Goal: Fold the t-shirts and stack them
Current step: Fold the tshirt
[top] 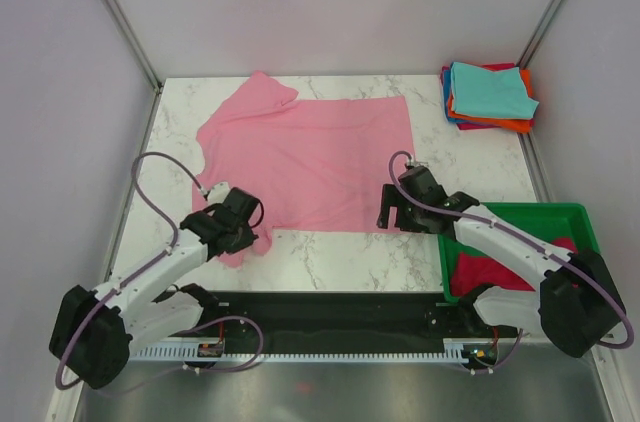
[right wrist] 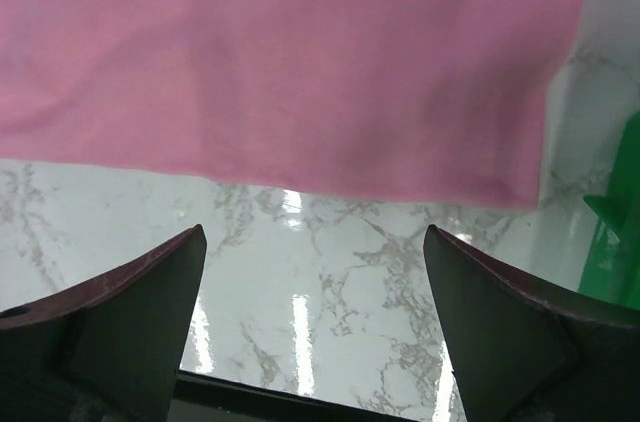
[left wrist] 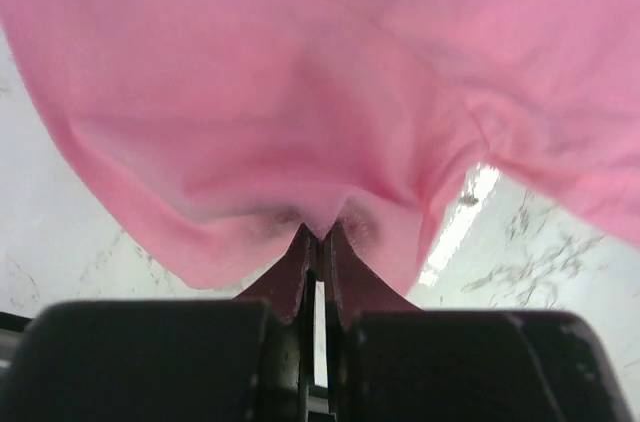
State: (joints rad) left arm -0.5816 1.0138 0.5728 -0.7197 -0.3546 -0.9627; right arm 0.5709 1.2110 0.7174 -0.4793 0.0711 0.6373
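Here the light pink t-shirt (top: 310,157) lies spread flat across the marble table (top: 340,252), its collar end to the left. At the shirt's near left corner the left gripper (left wrist: 318,234) has its jaws pinched together on a bunched fold of the pink cloth, which drapes away from the fingers. The right gripper (right wrist: 312,237) sits just off the shirt's near right corner, jaws spread wide with only bare marble between them. Well beyond the shirt's far right corner rests a stack of folded t-shirts (top: 490,97), a teal one on top over orange. Right of the shirt's near edge, a green bin (top: 565,214) holds red cloth (top: 500,272)
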